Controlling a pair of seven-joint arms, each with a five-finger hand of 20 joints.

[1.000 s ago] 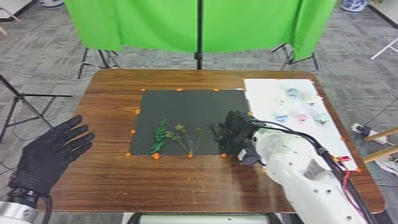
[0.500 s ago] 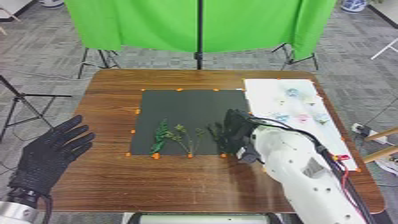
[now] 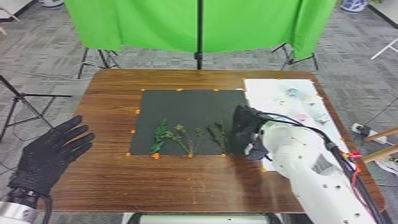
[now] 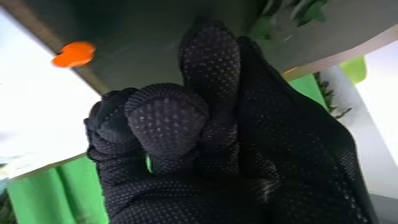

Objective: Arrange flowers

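Sprigs (image 3: 183, 139) lie on the dark mat (image 3: 182, 105), their finer tips too small for us to make out; the right arm (image 3: 300, 160) covers part of the white sheet (image 3: 263, 90). We see the right hand (image 3: 245, 129) edge-on beside them, fingers mostly curled, grasping nothing (as far as we can tell), and the left hand (image 3: 46, 154) open, fingers spread. Their long axes run near to far, the leftmost tipping right, the others left.

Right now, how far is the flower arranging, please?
Green sprigs lie on the black sheet, so the greenery looks placed. The right hand, at that sheet's right edge, seems to hold nothing. The flowers on the white sheet seem left to move.
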